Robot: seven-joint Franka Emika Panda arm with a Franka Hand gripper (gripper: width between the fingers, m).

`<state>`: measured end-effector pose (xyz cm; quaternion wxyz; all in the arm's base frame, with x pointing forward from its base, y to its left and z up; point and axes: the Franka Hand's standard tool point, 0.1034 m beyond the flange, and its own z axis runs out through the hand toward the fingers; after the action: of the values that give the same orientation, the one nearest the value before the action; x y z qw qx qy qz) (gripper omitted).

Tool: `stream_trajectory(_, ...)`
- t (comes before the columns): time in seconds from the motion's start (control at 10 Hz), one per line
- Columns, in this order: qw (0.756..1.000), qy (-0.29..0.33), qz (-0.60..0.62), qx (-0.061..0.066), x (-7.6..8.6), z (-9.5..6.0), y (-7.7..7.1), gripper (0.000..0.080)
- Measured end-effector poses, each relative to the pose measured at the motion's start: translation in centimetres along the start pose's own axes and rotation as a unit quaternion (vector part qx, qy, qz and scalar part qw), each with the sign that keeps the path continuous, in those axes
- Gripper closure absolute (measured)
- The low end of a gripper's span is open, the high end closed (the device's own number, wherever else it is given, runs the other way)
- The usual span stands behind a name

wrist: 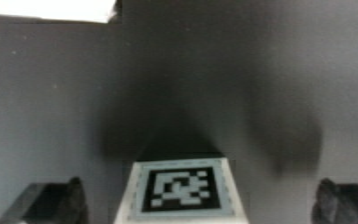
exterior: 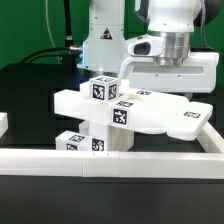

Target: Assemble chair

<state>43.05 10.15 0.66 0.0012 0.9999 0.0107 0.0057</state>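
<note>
Black bench top [exterior: 30, 90] carries the partly built chair [exterior: 110, 115], a stack of white tagged blocks standing against the low white border wall [exterior: 110, 165]. In the wrist view, one tagged block [wrist: 176, 187] lies directly between the two dark fingers [wrist: 51, 200], neither visibly touching it. The fingers stand spread, one on each side of it; whether they are closing cannot be told.

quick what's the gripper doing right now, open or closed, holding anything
Gripper: jaws apart and empty, fingers either side of a tagged white chair part without touching it.
</note>
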Motion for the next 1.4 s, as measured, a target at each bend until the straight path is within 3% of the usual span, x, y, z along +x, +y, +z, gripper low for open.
stream_trajectory(0.1, 1.0, -0.001, 0.0, 0.0, 0.0, 0.1, 0.1, 0.0277)
stream_trajectory(0.3, 1.0, 0.0, -0.001, -0.001, 0.0, 0.0, 0.4, 0.0518)
stream_trajectory(0.5, 1.0, 0.001, -0.004, 0.0, 0.2, -0.5, 0.5, 0.0517)
stream_trajectory(0.6, 1.0, 0.001, -0.011, 0.003, 0.6, -1.7, 0.9, 0.0517)
stream_trajectory(0.7, 1.0, -0.004, -0.028, 0.007, 1.2, -3.6, 1.5, 0.0517)
stream_trajectory(0.9, 0.999, 0.0, -0.024, 0.021, 4.7, -8.4, 2.6, 0.0517)
stream_trajectory(1.1, 0.999, -0.001, -0.027, 0.016, 3.7, -7.0, 2.4, 0.0515)
stream_trajectory(1.2, 1.0, 0.0, -0.027, 0.016, 3.8, -7.1, 2.5, 0.0515)
stream_trajectory(1.3, 0.999, -0.001, -0.043, 0.017, 4.3, -7.4, 3.1, 0.0515)
stream_trajectory(1.4, 0.996, -0.012, -0.083, 0.024, 6.7, -9.4, 5.3, 0.0515)
